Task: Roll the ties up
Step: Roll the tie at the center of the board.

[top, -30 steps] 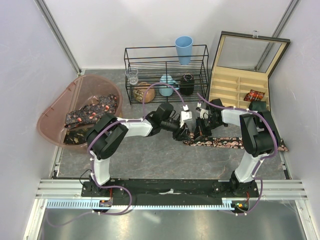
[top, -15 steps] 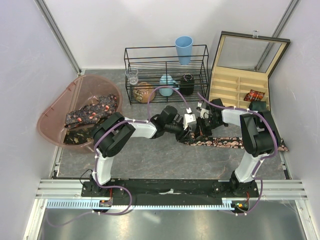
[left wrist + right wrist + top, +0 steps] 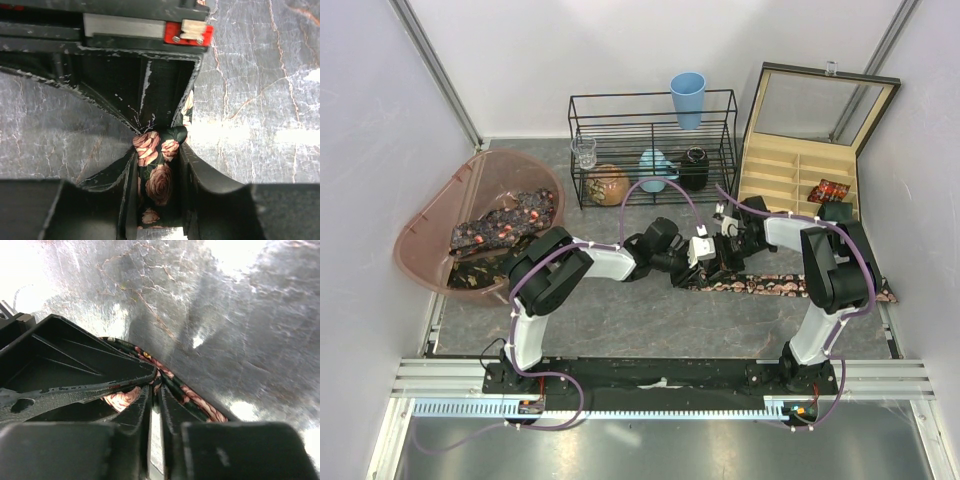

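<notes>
One tie (image 3: pixel 800 287), dark with pink roses, lies flat across the table, and its left end is wound into a small coil. My left gripper (image 3: pixel 698 262) is shut on that coil; in the left wrist view the rose fabric (image 3: pixel 160 182) fills the space between the jaws of the left gripper (image 3: pixel 157 150). My right gripper (image 3: pixel 722 265) meets the coil from the other side. In the right wrist view, the jaws of the right gripper (image 3: pixel 157 382) stand a thin slit apart. The tie (image 3: pixel 200 400) runs off beside them, and I cannot tell if they pinch fabric. More ties (image 3: pixel 505 222) lie in the tub.
A translucent pink tub (image 3: pixel 430 240) sits at the left. A black wire rack (image 3: pixel 653 150) at the back carries a blue cup (image 3: pixel 687 98) and a glass (image 3: pixel 585 152). At the back right, an open compartment box (image 3: pixel 790 170) holds a rolled tie (image 3: pixel 829 190).
My left arm has lowered its gripper beside the right one, and its jaws have narrowed on the coil. The right jaws have parted slightly.
</notes>
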You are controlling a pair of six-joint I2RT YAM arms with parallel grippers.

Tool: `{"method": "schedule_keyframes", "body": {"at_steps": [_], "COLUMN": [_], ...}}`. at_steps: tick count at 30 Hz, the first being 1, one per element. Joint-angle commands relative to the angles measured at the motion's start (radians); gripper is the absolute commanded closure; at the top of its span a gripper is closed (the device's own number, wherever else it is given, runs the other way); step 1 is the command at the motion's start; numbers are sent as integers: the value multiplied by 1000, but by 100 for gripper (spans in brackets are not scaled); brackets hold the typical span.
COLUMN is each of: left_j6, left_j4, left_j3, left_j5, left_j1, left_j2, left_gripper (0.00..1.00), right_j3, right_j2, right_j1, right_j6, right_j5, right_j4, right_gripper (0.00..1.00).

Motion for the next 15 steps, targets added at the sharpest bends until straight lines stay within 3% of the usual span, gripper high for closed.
{"method": "schedule_keyframes", "body": {"at_steps": [1,10,15], "left_j6": [104,126,126], "left_j4": [-152,-178,-180], "left_j3": [-33,-25,-24], "left_j5": [-85,-89,-91], "left_j1": [-3,-6,-7], "left_j2": [-2,9,12], "left_gripper": [68,71,71], "right_j3": [72,106,66], "right_j2": [-25,-45,-34], "right_j1": [-57,-107,-85], "right_j6": [-63,-105,-82], "right_j5": [53,-123,-140], "right_j4": [-49,-146,-92], "right_gripper": [77,56,53]}}
